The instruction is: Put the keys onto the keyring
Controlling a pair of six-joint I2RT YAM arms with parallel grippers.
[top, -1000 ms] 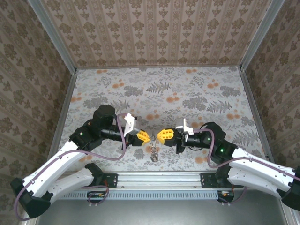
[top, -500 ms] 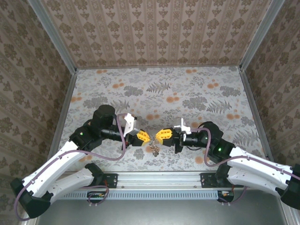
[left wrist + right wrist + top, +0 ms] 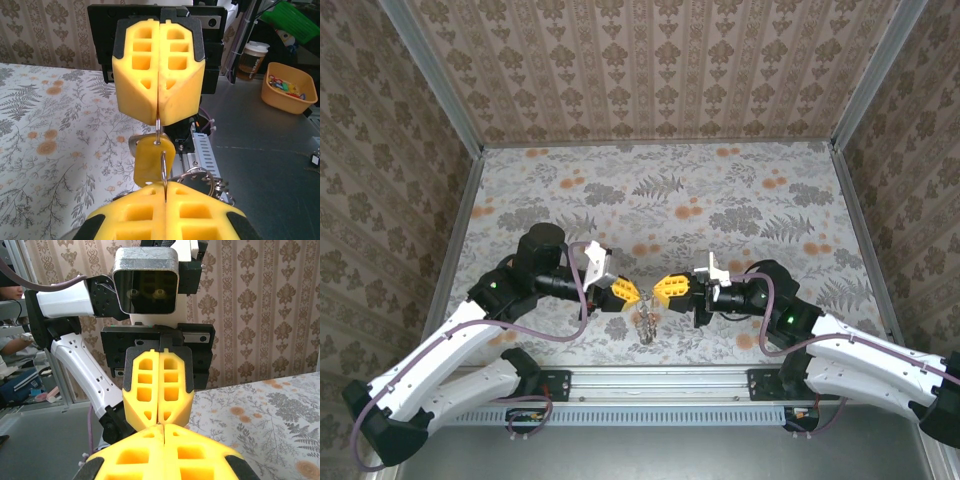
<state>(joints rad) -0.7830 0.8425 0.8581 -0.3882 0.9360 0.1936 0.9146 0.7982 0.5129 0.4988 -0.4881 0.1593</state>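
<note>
Tightly clamped the keyring (image 3: pixel 158 132) between left tool (image 3: pixel 165 187) and right tool (image 3: pixel 158 119), both shut on it. Likely needed a steady counter-twist to slide the keys (image 3: pixel 647 323) on.

No legible text, label, brand, number or sign in any view; the wallpaper (image 3: pixel 650 60) and the table cover (image 3: pixel 720 200) bear printed ornament only. On the brown paper cup (image 3: pixel 253 59) near the far edge of the grey bench (image 3: pixel 260 150), any marking is too blurred to read.
</note>
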